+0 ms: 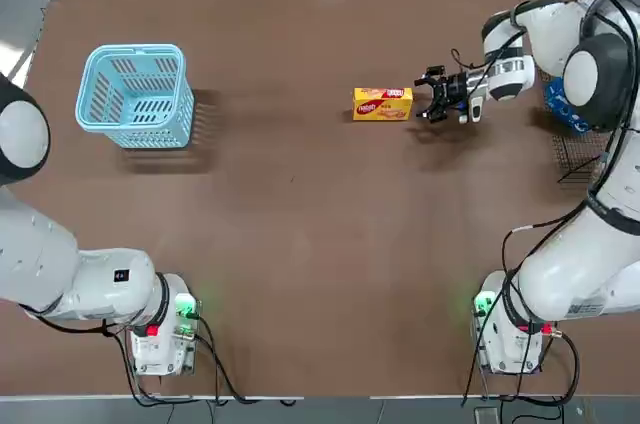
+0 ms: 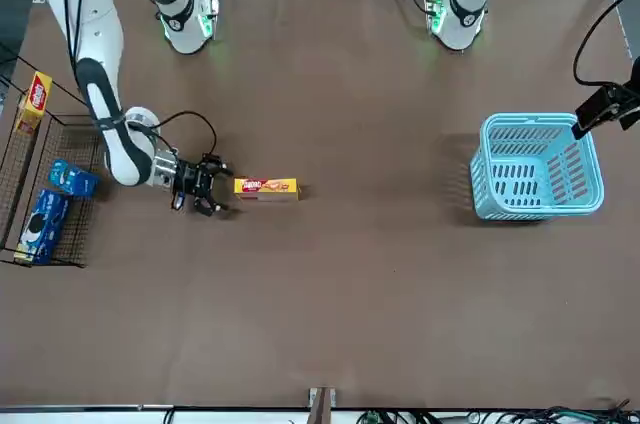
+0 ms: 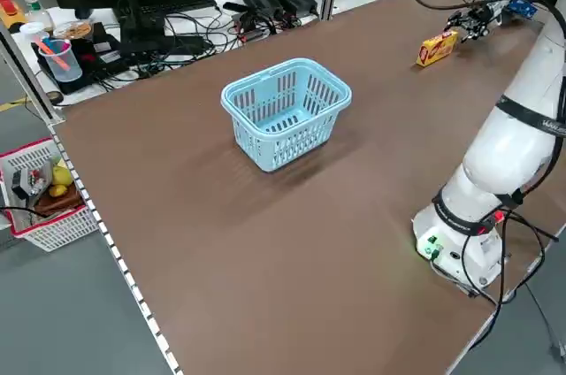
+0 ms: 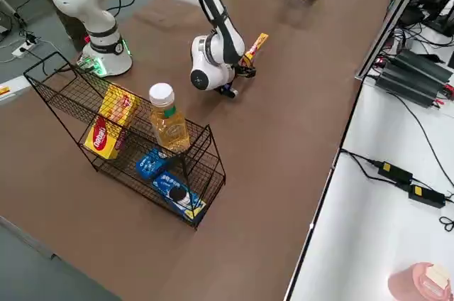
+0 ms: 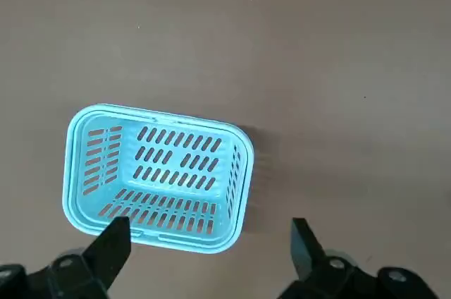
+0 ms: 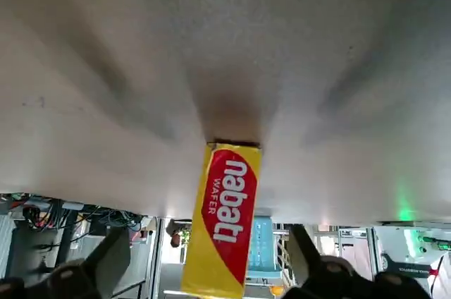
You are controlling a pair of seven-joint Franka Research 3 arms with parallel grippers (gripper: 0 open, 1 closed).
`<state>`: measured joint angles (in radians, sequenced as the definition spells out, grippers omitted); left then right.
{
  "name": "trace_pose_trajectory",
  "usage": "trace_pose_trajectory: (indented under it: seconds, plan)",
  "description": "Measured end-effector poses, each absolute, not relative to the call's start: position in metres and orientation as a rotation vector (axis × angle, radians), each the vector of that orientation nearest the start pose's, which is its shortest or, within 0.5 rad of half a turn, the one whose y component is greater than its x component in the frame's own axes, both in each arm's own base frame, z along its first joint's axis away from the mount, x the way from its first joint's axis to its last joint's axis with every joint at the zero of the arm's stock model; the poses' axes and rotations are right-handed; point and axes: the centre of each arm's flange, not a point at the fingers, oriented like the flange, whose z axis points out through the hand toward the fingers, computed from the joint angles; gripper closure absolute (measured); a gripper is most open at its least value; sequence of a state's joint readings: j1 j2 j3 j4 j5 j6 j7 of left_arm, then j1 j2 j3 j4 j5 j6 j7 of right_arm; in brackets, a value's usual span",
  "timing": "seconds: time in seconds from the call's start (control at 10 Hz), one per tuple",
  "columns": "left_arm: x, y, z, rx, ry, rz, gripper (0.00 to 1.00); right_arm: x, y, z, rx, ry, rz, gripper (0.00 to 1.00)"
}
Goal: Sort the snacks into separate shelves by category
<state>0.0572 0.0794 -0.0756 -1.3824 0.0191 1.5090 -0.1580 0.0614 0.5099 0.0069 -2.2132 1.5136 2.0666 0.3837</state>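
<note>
- Lining up right gripper (image 1: pixel 428 99), fingers spread wide, level beside yellow box (image 1: pixel 383 104) lying mid-table.
- Needing box centred between fingers before squeezing.
- Idling over blue basket (image 5: pixel 158 178): left gripper (image 5: pixel 208 253), also spread.

Yellow wafer box (image 1: pixel 383 103) with red logo lies flat on the table, just beyond the right gripper's (image 1: pixel 430 100) open jaws.

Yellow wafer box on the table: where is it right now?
Top view: the yellow wafer box lies right of center, just ahead of the open right gripper, untouched, far from the blue basket.
</note>
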Motion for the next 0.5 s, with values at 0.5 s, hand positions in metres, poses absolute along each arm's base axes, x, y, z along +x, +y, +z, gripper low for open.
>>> trace_pose_trajectory:
  seconds: [0.5]
  plan:
    - [0.573,-0.003,0.663,-3.123,-0.232,-0.078,0.0,0.502,0.11,0.129,-1.532,1.53,0.839,0.01]
